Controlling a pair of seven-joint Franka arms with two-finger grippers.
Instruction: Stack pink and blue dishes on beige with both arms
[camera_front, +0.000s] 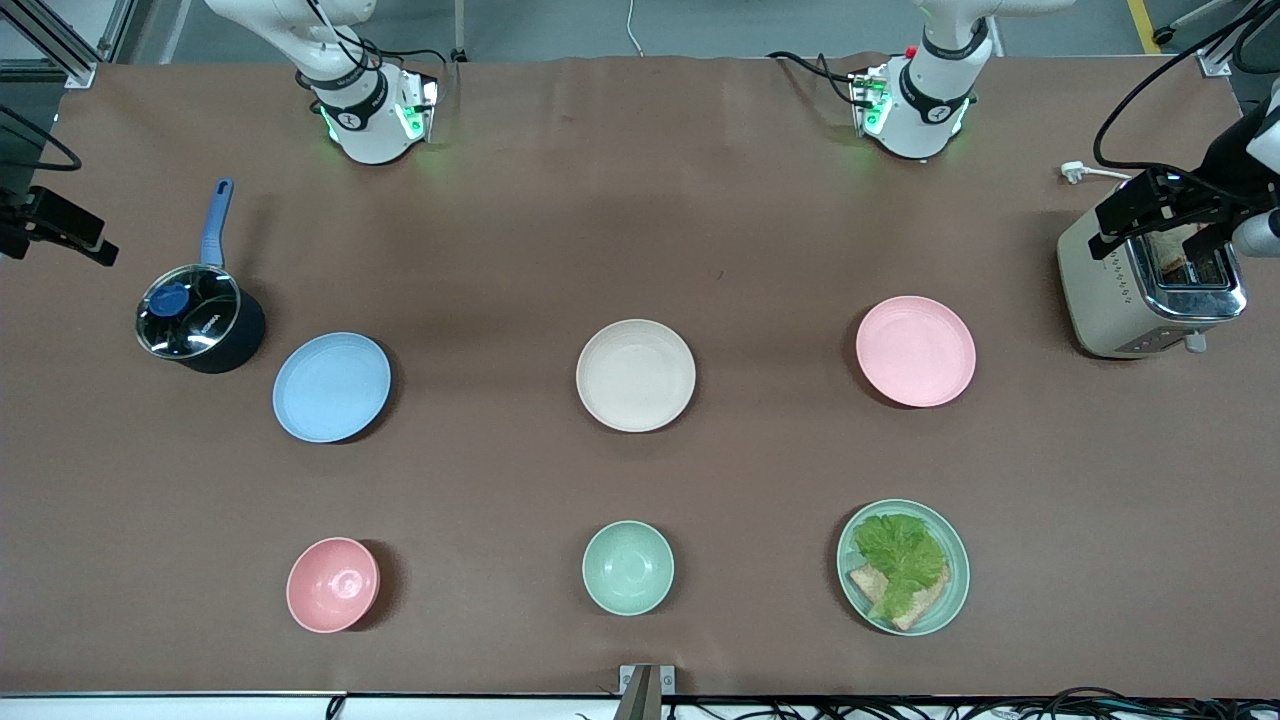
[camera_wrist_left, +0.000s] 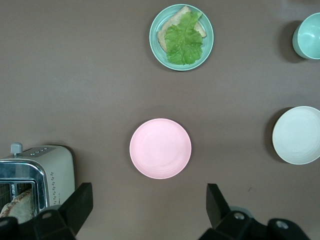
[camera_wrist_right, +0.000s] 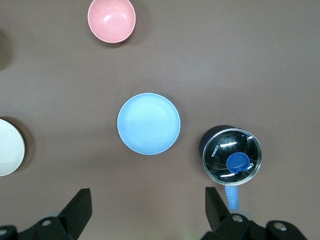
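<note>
The cream-beige plate (camera_front: 636, 375) lies at the table's middle. The light blue plate (camera_front: 331, 386) lies beside it toward the right arm's end, and the pale pink plate (camera_front: 915, 350) toward the left arm's end. All three rest flat and bare. High in the air, my left gripper (camera_wrist_left: 150, 197) is open and holds nothing, with the pink plate (camera_wrist_left: 160, 148) below it. My right gripper (camera_wrist_right: 148, 200) is also raised and open with nothing in it, looking down on the blue plate (camera_wrist_right: 148, 123). In the front view the left gripper (camera_front: 1165, 225) shows over the toaster and the right gripper (camera_front: 70, 232) at the frame's edge.
A lidded dark saucepan (camera_front: 198, 318) stands beside the blue plate. A toaster (camera_front: 1150, 290) sits at the left arm's end. Nearer the front camera are a small pink bowl (camera_front: 332, 584), a mint-green bowl (camera_front: 628, 567) and a mint-green plate (camera_front: 950, 580) with lettuce and bread.
</note>
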